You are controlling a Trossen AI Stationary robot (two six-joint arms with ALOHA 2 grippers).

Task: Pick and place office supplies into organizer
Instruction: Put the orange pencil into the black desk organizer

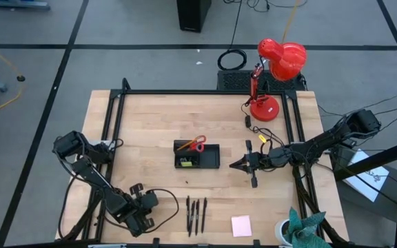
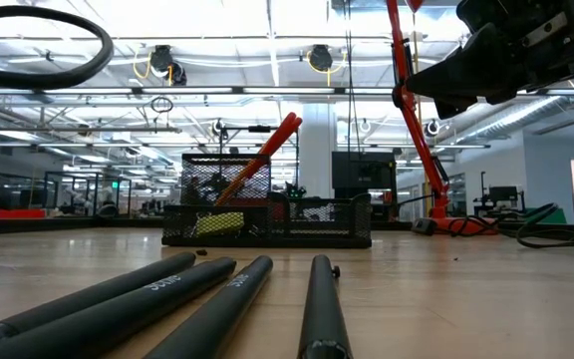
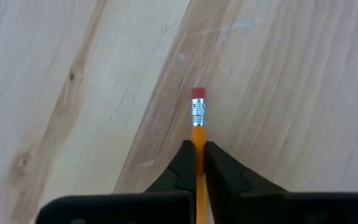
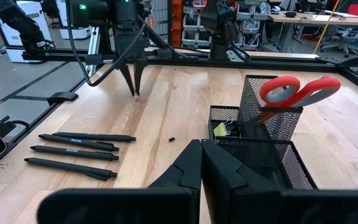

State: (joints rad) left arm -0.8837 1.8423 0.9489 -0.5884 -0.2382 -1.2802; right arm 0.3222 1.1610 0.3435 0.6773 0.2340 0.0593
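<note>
The left pincer [image 3: 197, 163] was clamped on an orange pencil [image 3: 197, 124], eraser end down at the wooden desk [image 1: 157, 124], near the desk's left front corner. The right pincer [image 4: 201, 163] hung fully closed and empty just right of the black mesh organizer [image 1: 209, 157] at the desk's middle. Red-handled scissors [image 1: 197, 143] stood in the organizer. Four black pens [image 1: 196, 215] lay near the front edge, a pink sticky-note pad [image 1: 240, 225] to their right.

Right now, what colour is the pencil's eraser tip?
Pinkish red, above a silver band on the orange pencil. The left wrist view shows it best.
</note>
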